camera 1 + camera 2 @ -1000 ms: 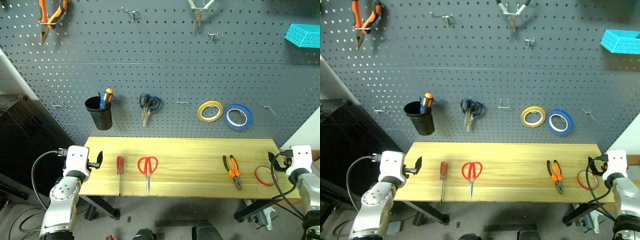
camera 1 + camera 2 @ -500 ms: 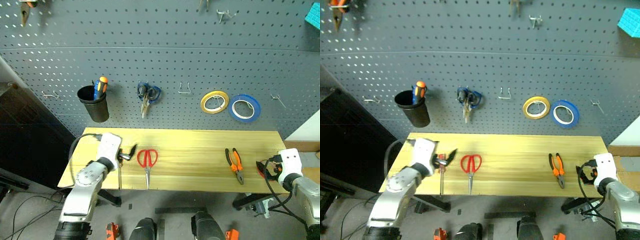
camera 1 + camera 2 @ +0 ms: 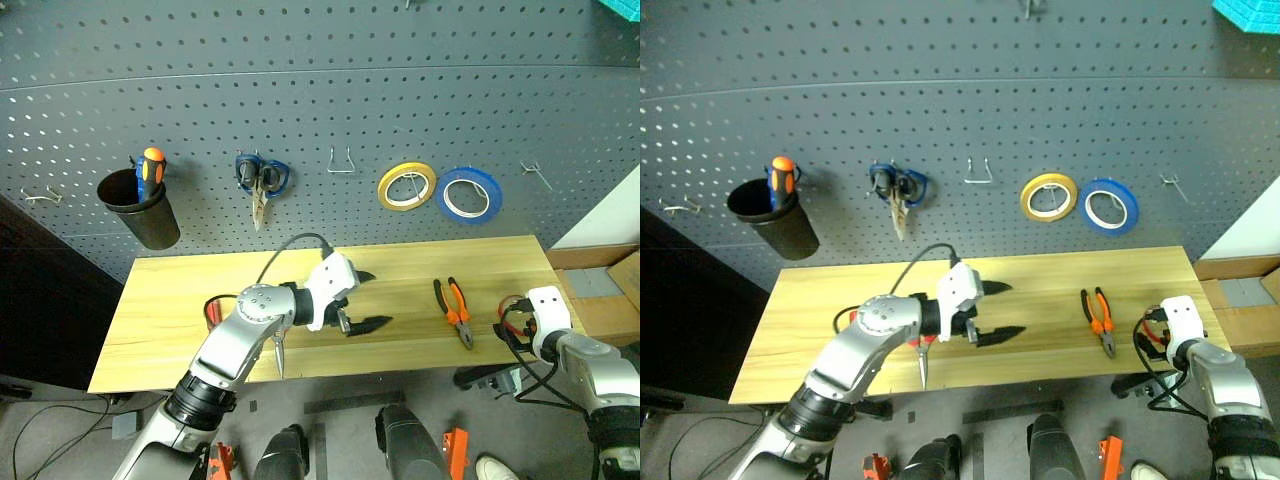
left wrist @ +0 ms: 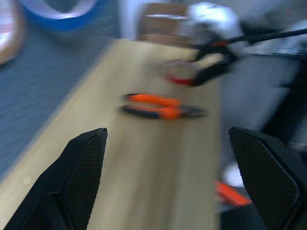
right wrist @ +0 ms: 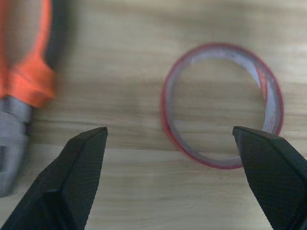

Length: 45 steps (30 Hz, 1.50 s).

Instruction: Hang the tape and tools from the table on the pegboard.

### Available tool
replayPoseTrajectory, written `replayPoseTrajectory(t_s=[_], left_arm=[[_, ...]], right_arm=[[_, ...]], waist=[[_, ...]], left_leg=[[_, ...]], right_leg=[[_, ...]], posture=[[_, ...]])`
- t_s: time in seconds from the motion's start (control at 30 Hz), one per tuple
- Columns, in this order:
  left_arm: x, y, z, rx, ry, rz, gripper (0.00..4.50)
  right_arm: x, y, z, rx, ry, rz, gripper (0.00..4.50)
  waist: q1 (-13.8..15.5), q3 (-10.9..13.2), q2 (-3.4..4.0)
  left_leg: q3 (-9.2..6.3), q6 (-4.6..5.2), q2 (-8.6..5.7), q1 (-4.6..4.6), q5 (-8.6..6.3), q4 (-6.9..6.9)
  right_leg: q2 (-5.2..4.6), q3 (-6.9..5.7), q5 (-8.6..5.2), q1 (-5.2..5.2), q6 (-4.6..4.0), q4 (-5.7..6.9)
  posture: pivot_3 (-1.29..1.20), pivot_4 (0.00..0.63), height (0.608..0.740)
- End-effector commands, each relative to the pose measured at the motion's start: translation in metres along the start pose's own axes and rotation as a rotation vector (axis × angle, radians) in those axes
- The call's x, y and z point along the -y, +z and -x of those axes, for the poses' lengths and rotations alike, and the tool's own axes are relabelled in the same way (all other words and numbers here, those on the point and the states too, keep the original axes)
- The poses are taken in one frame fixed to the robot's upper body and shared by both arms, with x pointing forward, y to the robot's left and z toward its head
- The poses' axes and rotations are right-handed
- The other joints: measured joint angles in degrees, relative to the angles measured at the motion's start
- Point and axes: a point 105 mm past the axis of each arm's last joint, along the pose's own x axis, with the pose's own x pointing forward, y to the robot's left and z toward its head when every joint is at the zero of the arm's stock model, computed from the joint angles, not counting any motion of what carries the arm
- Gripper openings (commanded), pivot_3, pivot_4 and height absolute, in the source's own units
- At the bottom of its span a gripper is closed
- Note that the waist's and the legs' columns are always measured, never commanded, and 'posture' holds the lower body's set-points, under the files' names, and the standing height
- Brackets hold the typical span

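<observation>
The red tape (image 5: 270,96) lies flat near the table's (image 3: 180,300) right end, just ahead of my open right gripper (image 3: 510,324). The orange-and-black pliers (image 3: 452,310) lie to its left. My left gripper (image 3: 367,300) hovers open and empty over the table's middle, pointing right toward the pliers. My left arm covers most of the red scissors; their blade tip (image 3: 280,366) sticks out at the front edge. A bit of the screwdriver's red handle (image 3: 209,313) shows beside the arm. The pegboard (image 3: 300,100) rises behind the table.
On the pegboard hang blue-handled scissors (image 3: 258,180), a yellow roll (image 3: 406,186), a blue roll (image 3: 469,194) and a black cup (image 3: 140,208) holding an orange-and-blue screwdriver. Bare hooks (image 3: 340,160) sit between the scissors and the rolls, and another (image 3: 535,173) at the right.
My left arm swung right from the table's left end, over the screwdriver and scissors, to its middle. The right gripper tipped down and edged left to the tape. The camera tilted down.
</observation>
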Motion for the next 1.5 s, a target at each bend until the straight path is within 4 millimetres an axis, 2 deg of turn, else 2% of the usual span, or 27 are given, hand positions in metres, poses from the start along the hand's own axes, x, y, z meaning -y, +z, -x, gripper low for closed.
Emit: replayPoseTrajectory(t_s=[0.03,0.1,0.2,0.37,0.47,0.57,0.67,0.8,0.93,1.03,1.1,1.2,1.27,1.4,1.5], left_arm=[[0.007,0.007,-0.005,0.003,-0.075,-0.041,4.29],[0.008,0.010,-0.008,0.002,-0.094,-0.064,4.29],[0.009,0.013,-0.011,0.002,-0.105,-0.082,4.31],[0.013,0.018,-0.015,0.020,-0.142,-0.086,4.31],[0.021,0.016,-0.012,0.017,-0.195,-0.069,4.31],[0.019,0.014,-0.011,0.007,-0.185,-0.086,4.31],[0.012,0.016,-0.011,0.022,-0.136,-0.106,4.31],[0.003,0.025,-0.013,0.077,-0.065,-0.125,4.31],[-0.008,0.040,-0.013,0.172,0.035,-0.129,4.31],[-0.018,0.049,-0.010,0.224,0.105,-0.126,4.31],[-0.022,0.056,-0.007,0.257,0.132,-0.119,4.31],[-0.028,0.063,-0.004,0.287,0.172,-0.128,4.31],[-0.030,0.065,-0.003,0.286,0.182,-0.141,4.31],[-0.031,0.067,-0.005,0.288,0.190,-0.153,4.31],[-0.029,0.067,-0.007,0.282,0.187,-0.171,4.31]], right_arm=[[0.006,0.003,-0.009,-0.019,0.014,0.063,4.50],[0.003,0.003,-0.015,-0.051,0.053,0.086,4.50],[-0.002,-0.002,-0.020,-0.122,0.118,0.079,3.89],[-0.009,-0.013,-0.024,-0.225,0.185,0.114,2.17],[-0.014,-0.018,-0.030,-0.198,0.140,0.150,1.15],[-0.025,-0.030,-0.029,-0.145,0.101,0.185,0.08],[-0.030,-0.023,-0.017,0.002,0.008,0.196,0.02],[-0.041,0.013,0.024,0.261,-0.109,0.228,0.02],[-0.068,0.062,0.072,0.543,-0.158,0.338,0.02],[-0.085,0.100,0.100,0.724,-0.179,0.387,0.02],[-0.088,0.127,0.114,0.832,-0.191,0.387,0.02],[-0.086,0.161,0.121,0.930,-0.182,0.384,0.02],[-0.079,0.176,0.119,0.950,-0.185,0.382,0.02],[-0.048,0.199,0.110,0.969,-0.240,0.334,0.02],[-0.024,0.208,0.103,0.967,-0.286,0.284,0.02]], waist=[[-0.6,0.5,-0.06],[-1.1,0.7,-0.19],[-1.7,0.9,-0.36],[-1.8,1.0,-0.68],[-1.8,1.0,-0.74],[-1.7,0.9,-0.95],[-1.0,0.8,-0.99],[-0.1,1.0,-0.72],[-0.7,1.2,-0.41],[-0.8,1.2,-0.43],[-1.0,1.2,-0.43],[-1.0,1.2,-0.43],[-0.8,1.2,-0.44],[-0.2,1.2,-0.45],[-0.2,1.2,-0.45]], left_leg=[[0.01,0.00,0.00,0.01,0.00,0.01],[0.05,0.02,0.00,0.02,0.02,0.04],[0.12,0.03,0.01,0.05,0.02,0.07],[0.14,0.03,0.01,0.08,0.02,0.08],[0.15,0.03,0.01,0.08,0.02,0.11],[0.14,0.03,0.01,0.10,0.02,0.15],[0.09,0.03,0.01,0.08,0.02,0.19],[0.10,0.02,0.00,-0.02,0.01,0.17],[0.58,0.03,-0.06,-0.06,0.01,0.19],[0.65,0.03,0.00,0.00,0.01,0.27],[0.65,0.05,0.04,0.01,0.02,0.29],[0.65,0.05,0.05,-0.04,0.03,0.41],[0.63,0.09,0.04,-0.11,0.01,0.49],[0.63,0.30,0.01,-0.20,-0.12,0.65],[0.64,0.37,-0.03,-0.25,-0.16,0.72]], right_leg=[[0.00,0.01,0.00,0.00,0.00,0.01],[0.01,0.07,0.03,0.00,0.05,0.02],[0.03,0.18,0.07,0.01,0.12,0.01],[0.05,0.24,0.09,0.04,0.14,0.00],[0.05,0.28,0.12,0.06,0.20,-0.02],[0.05,0.29,0.14,0.07,0.22,0.00],[0.05,0.28,0.14,0.08,0.23,0.02],[0.05,0.32,0.14,-0.04,0.23,0.01],[0.02,0.85,0.27,-0.32,0.43,0.07],[0.06,0.90,0.35,-0.30,0.46,0.07],[0.11,0.90,0.39,-0.29,0.44,0.08],[0.13,0.90,0.45,-0.28,0.45,0.06],[0.13,0.88,0.46,-0.28,0.46,0.03],[0.13,0.87,0.46,-0.28,0.46,-0.01],[0.11,0.90,0.52,-0.28,0.36,-0.02]], posture=[[-0.35,0.291,0.740],[-0.34,0.293,0.740],[-0.33,0.293,0.740],[-0.33,0.280,0.740],[-0.33,0.270,0.740],[-0.34,0.272,0.740],[-0.33,0.278,0.740],[-0.34,0.277,0.740],[-0.35,0.273,0.740],[-0.35,0.270,0.740],[-0.35,0.269,0.740],[-0.35,0.265,0.740],[-0.34,0.264,0.740],[-0.33,0.261,0.740],[-0.30,0.253,0.740]])
